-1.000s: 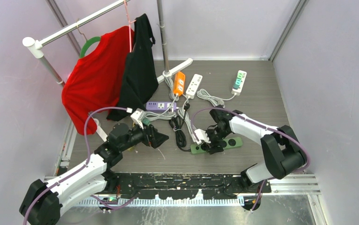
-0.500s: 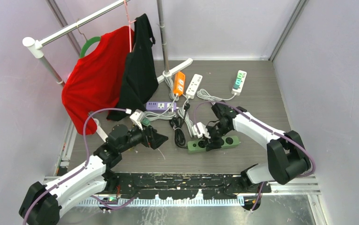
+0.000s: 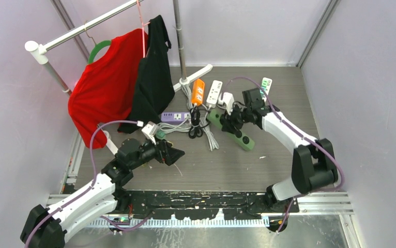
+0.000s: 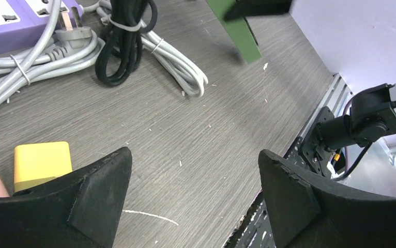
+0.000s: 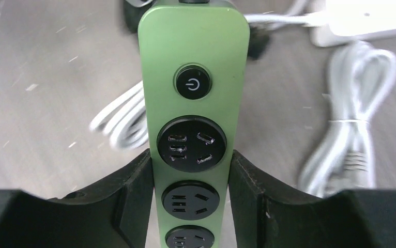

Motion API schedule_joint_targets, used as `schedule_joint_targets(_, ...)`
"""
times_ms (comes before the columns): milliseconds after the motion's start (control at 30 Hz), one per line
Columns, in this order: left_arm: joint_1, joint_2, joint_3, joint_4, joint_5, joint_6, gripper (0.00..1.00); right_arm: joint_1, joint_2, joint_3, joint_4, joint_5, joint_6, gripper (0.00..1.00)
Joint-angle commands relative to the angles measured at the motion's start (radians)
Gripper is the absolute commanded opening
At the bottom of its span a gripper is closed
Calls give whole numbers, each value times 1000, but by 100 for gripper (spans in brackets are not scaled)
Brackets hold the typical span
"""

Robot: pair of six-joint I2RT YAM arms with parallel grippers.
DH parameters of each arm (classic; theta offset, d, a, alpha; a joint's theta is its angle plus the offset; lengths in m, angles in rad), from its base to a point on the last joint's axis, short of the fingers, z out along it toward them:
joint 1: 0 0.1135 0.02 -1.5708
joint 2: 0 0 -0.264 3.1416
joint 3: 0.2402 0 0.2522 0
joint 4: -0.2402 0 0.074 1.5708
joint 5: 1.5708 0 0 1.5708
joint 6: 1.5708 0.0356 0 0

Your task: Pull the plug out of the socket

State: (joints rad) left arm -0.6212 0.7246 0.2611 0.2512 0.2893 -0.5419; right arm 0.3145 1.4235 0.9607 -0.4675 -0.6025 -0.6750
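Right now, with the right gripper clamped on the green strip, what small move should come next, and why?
Probably open the right gripper and release the green strip. The sockets showing between its fingers are all empty, so nothing seems there to pull. The left gripper hangs open by the cables, holding nothing.

Left arm and right arm, white links, black joints, looping purple cables, black wedge fingers
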Motion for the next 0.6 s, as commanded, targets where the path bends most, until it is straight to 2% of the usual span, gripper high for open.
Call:
schedule_joint_targets(0,3,-58,-5,-5,10,-2,91,-43,119,158,234,205,268,1)
schedule_joint_targets(100,3,-100,-29,-20,-6,-8,91,-43,219,239,182,259,279,1)
schedule_joint_targets(333,3,-144,-64,-12,-42,4,92,-42,390,339,195,369,395,5)
schedule_joint_targets(400,3,-134,-65,-15,-45,11,92,-42,431,392,162,371,433,18)
schedule_joint_targets(433,4,-128,-65,-17,-45,14,92,-43,448,417,137,375,450,30)
schedule_joint_targets(500,4,-113,-66,-19,-45,19,92,-44,462,446,93,378,455,46)
schedule_joint_targets(567,4,-100,-70,-17,-47,21,92,-57,443,446,72,339,447,58)
